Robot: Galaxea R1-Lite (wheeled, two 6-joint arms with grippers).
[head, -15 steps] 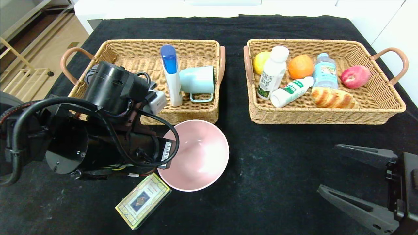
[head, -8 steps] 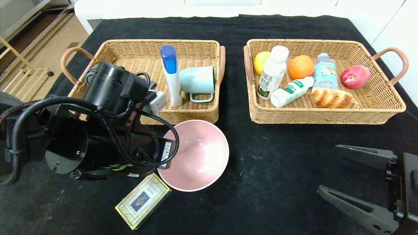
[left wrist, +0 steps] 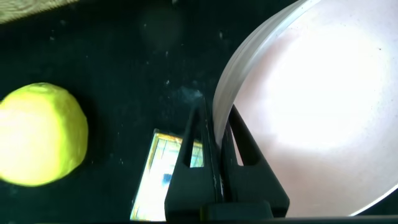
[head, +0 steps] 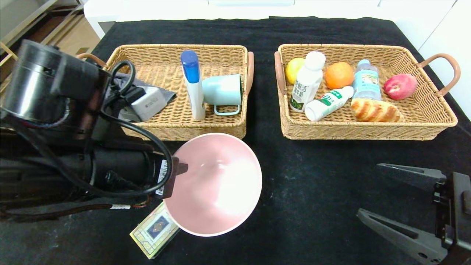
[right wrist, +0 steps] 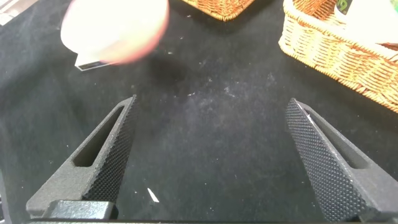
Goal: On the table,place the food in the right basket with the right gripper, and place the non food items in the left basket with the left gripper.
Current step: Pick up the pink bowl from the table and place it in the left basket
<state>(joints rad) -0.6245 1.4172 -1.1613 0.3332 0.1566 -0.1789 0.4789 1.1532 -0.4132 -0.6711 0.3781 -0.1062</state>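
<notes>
Near the front of the black cloth-covered table (head: 312,176), the left gripper (left wrist: 214,134) is clamped tight on the rim of the pink bowl (head: 217,184), one finger inside and one outside. That's one smooth, round, glossy bowl, and it looks lifted off the cloth, though I can't be fully sure from these angles. It overlaps a flat rectangular card box (head: 154,232) lying at its near left edge, and the left wrist view also shows a single bumpy yellow-green lemon-like fruit (left wrist: 38,134) on the cloth.

Two woven wicker baskets sit at the far side. Left basket (head: 224,129): one white tube with a blue cap, one pale teal mug on its side, plus some grey thing half hidden by the arm. Right basket (head: 368,130): two round citrus, one reddish apple, one bread loaf, three bottles.

Right gripper (right wrist: 208,162) is parked at the near right with its textured fingers spread wide, gripping nothing.
</notes>
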